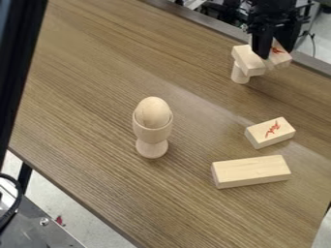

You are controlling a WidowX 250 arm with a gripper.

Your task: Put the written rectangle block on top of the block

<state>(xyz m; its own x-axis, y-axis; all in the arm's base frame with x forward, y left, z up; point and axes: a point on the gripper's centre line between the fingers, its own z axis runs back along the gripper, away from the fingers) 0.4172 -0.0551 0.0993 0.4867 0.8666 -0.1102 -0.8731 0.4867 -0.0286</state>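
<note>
At the upper right, the black gripper [273,47] hangs over the table's far edge. Right against it is a light wooden block with red writing [280,55], partly covered by the gripper. Just left of that, a plain wooden block [248,61] rests on a short upright wooden cylinder [240,74]; whether the two blocks touch is hard to make out. Nearer the camera, a second rectangular block with red writing [269,131] lies flat on the table. Below it lies a longer plain rectangular block [251,171], also flat, with a narrow gap between them.
A wooden egg [153,111] sits in a wooden egg cup [152,136] near the middle of the brown table [97,92]. The table's front edge runs diagonally across the lower left. A dark post [19,58] stands along the left side.
</note>
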